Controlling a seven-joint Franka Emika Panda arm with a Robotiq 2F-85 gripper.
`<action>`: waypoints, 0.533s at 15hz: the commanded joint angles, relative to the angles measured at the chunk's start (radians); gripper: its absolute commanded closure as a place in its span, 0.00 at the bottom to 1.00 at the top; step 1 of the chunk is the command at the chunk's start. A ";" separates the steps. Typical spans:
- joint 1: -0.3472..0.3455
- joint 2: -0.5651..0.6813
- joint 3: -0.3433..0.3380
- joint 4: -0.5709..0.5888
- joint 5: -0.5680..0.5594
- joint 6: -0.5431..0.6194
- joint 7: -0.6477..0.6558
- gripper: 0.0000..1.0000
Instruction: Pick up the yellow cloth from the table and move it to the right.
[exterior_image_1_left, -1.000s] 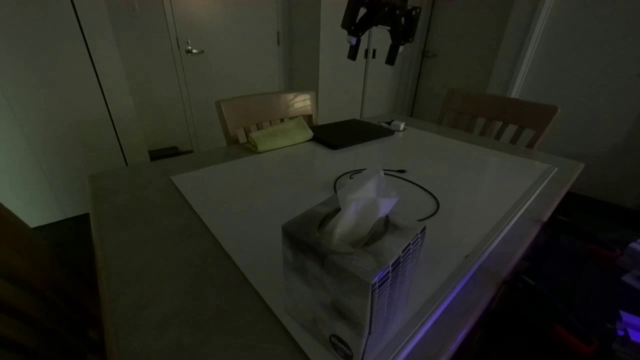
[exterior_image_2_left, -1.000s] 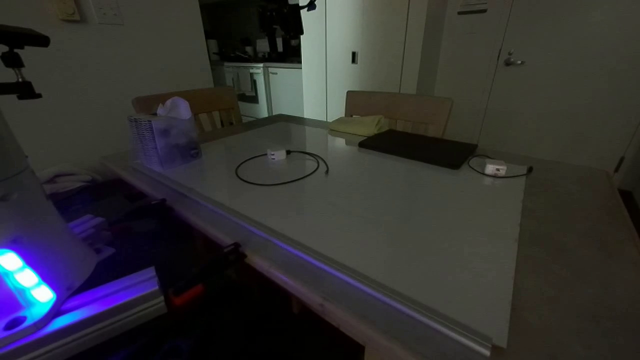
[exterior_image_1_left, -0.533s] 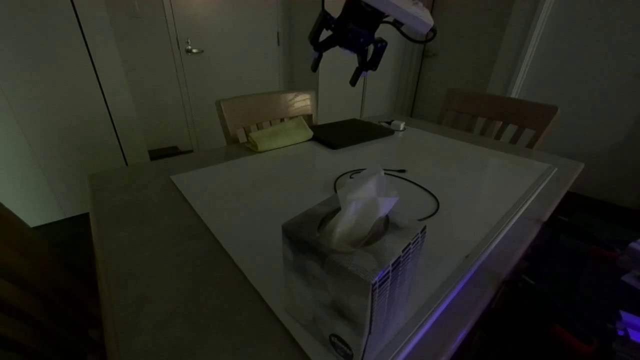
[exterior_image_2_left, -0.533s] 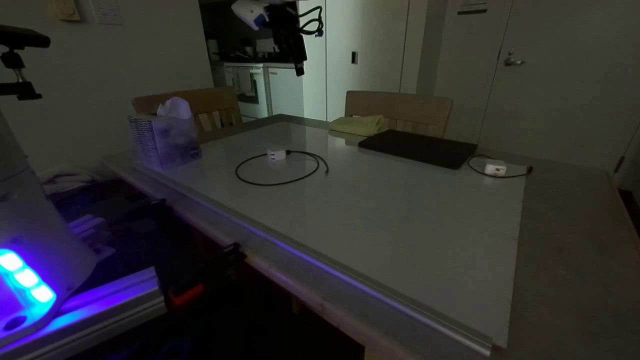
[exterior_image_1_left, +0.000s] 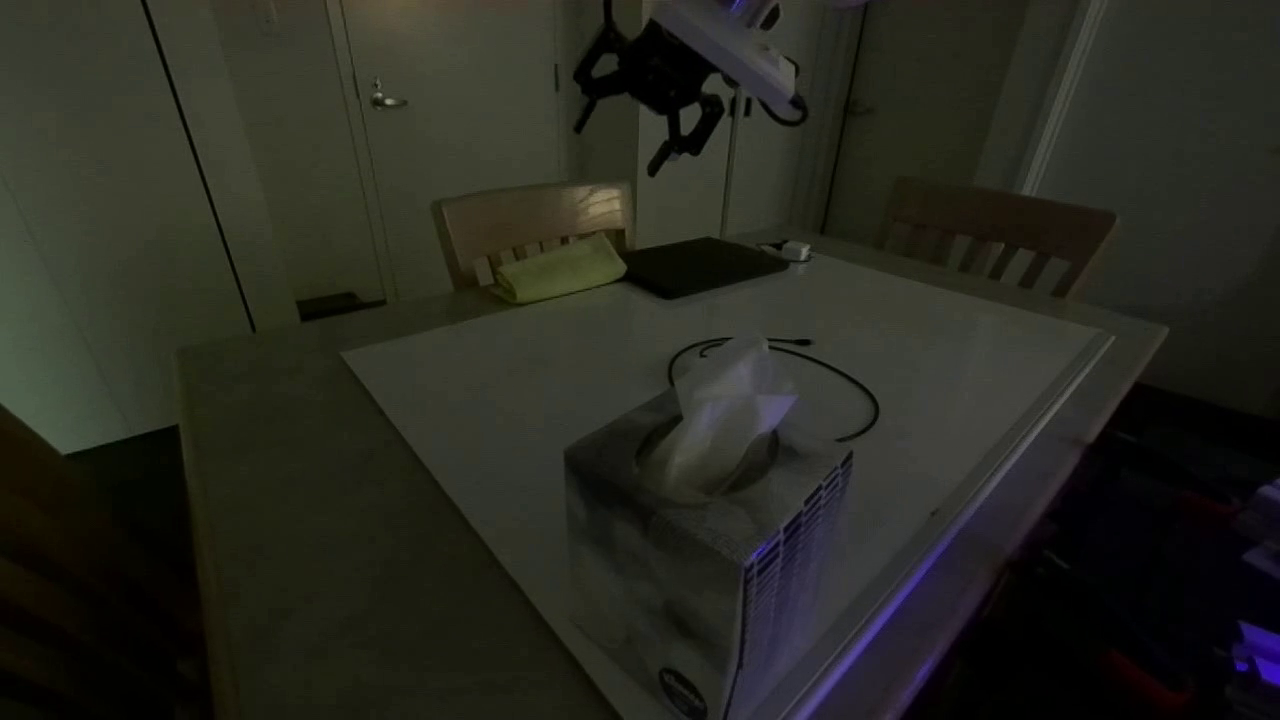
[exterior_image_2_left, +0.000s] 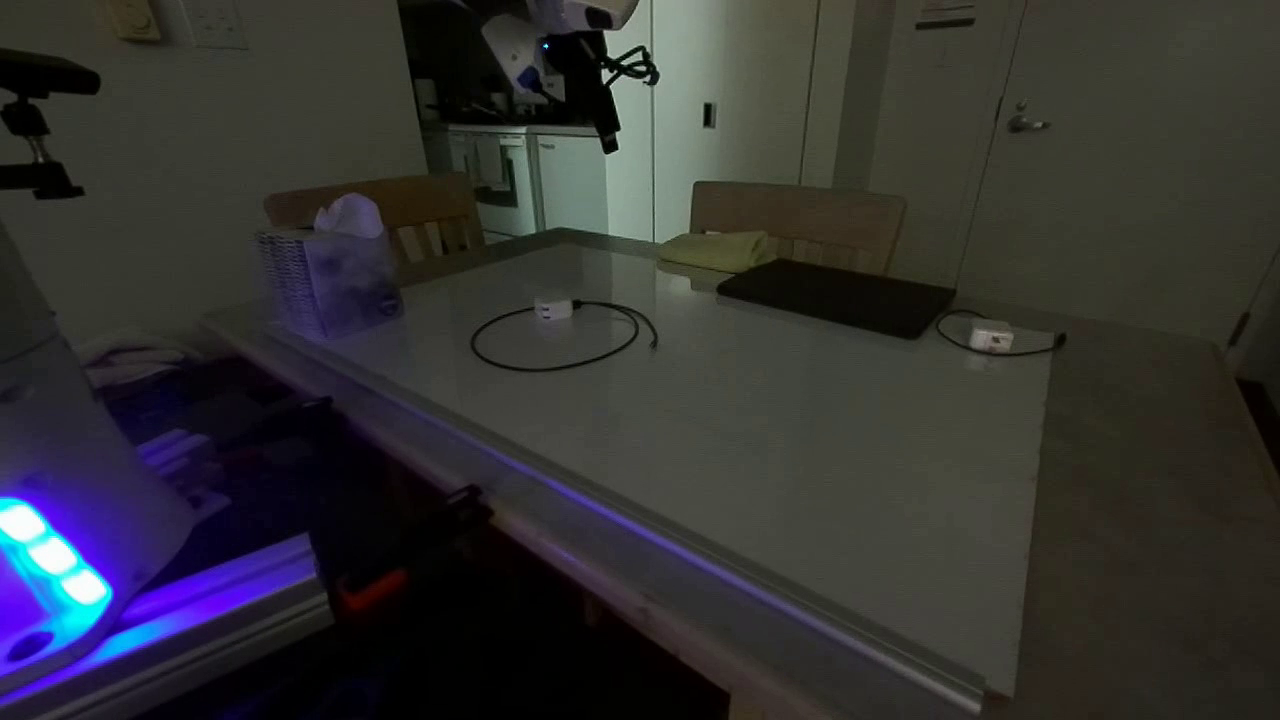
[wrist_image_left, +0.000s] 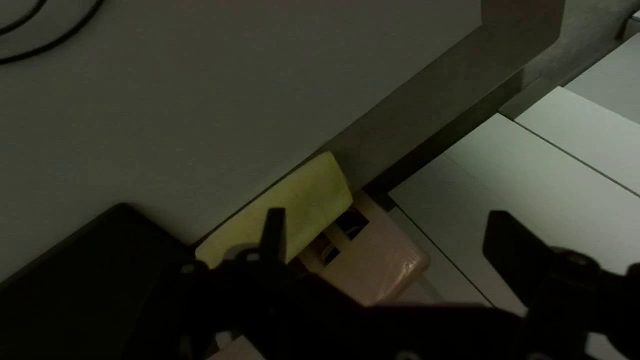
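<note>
You look to be on the approach, grasp not yet made. Your gripper (exterior_image_1_left: 618, 148) hangs higher than the black pad (exterior_image_1_left: 705, 266), jaws wide apart, nothing between. Yellow cloth (exterior_image_1_left: 562, 271) lies on the table (exterior_image_1_left: 330, 480), just beside the pad. Next: line up over the cloth, descend, pinch. Cloth: soft-looking folded rectangle, probably limp once lifted. Pad: flat, straight-edged.

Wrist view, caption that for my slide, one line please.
Past the open gripper, a yellow cloth lies folded at the edge of the table, beside a flat black pad and a chair.
</note>
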 joint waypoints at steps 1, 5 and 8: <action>-0.003 0.000 0.006 0.004 0.002 0.000 0.000 0.00; 0.046 0.007 -0.056 0.002 -0.014 0.048 0.088 0.00; 0.139 0.031 -0.200 0.038 -0.134 0.029 0.294 0.00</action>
